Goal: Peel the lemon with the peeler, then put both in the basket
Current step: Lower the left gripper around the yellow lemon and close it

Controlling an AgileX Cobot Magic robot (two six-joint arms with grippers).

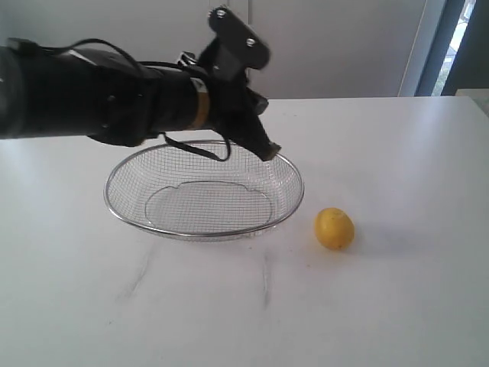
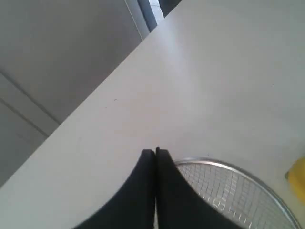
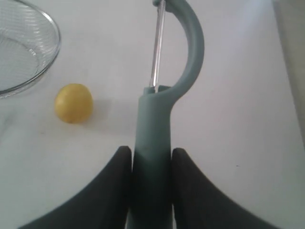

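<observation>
The yellow lemon [image 1: 335, 228] lies on the white table just right of the wire-mesh basket [image 1: 122, 206], which holds nothing. My left gripper [image 1: 269, 151] hangs above the basket's far right rim, its fingers pressed together with nothing between them [image 2: 155, 151]. The right gripper [image 3: 151, 151] is shut on the teal handle of the peeler [image 3: 153, 143], whose blade head points away over the table. From that wrist view the lemon [image 3: 73, 103] sits apart from the peeler, beside the basket's rim [image 3: 47, 67]. The right arm does not show in the exterior view.
The white table [image 1: 397, 153] stretches right and toward the front. A grey wall stands behind the table, with a dark door frame [image 1: 439, 46] at the back right.
</observation>
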